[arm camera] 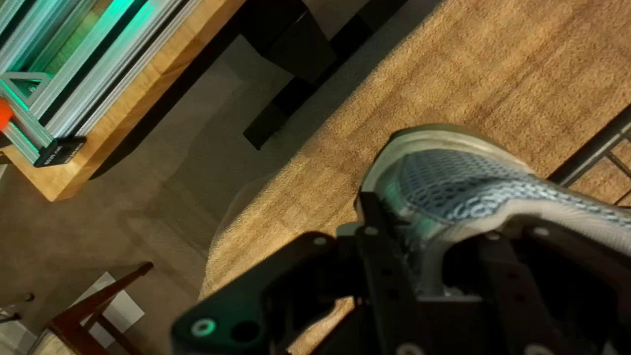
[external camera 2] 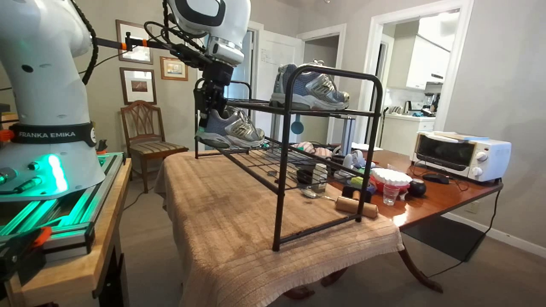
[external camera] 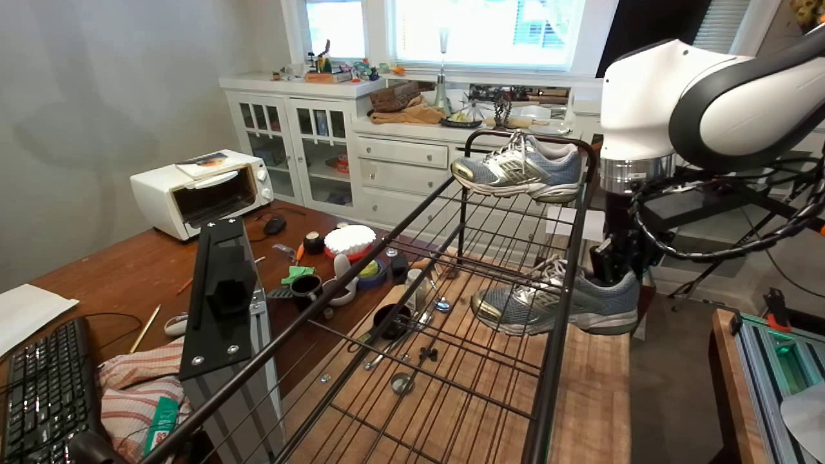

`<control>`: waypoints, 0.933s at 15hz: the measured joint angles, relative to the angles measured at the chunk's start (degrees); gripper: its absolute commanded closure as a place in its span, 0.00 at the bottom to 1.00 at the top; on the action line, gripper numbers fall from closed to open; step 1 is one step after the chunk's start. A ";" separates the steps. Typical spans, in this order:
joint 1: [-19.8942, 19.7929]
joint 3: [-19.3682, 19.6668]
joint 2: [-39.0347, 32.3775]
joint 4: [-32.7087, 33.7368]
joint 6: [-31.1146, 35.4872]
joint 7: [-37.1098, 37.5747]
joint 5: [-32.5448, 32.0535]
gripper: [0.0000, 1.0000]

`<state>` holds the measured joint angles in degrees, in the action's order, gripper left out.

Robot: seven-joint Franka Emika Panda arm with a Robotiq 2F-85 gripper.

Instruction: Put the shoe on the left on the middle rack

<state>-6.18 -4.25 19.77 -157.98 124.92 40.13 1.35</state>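
your pincer (external camera 2: 212, 116) clamps the shoe (external camera 2: 236, 131) heel; wrist view: middle rack (arm camera: 591, 150) edge at three o'clock; both exterior views: toe.

"FRANKA EMIKA" on black band (external camera 2: 52, 132) round robot arm (external camera 2: 51, 96); black end cap (arm camera: 61, 152) lettered, illegible.

shoe (external camera 2: 233, 131) | gry-silv, upright, held @ heel | toe over mid rack (external camera 2: 262, 164) (blk wire), heel outside
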 measured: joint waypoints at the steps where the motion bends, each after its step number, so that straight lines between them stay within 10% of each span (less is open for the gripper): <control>1: -0.22 0.18 -0.29 0.00 0.34 0.57 0.00 0.97; 14: -2.42 1.80 -6.63 -0.01 10.55 6.82 -1.31 0.97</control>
<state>-8.60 -2.46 13.13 -157.99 135.46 46.95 0.03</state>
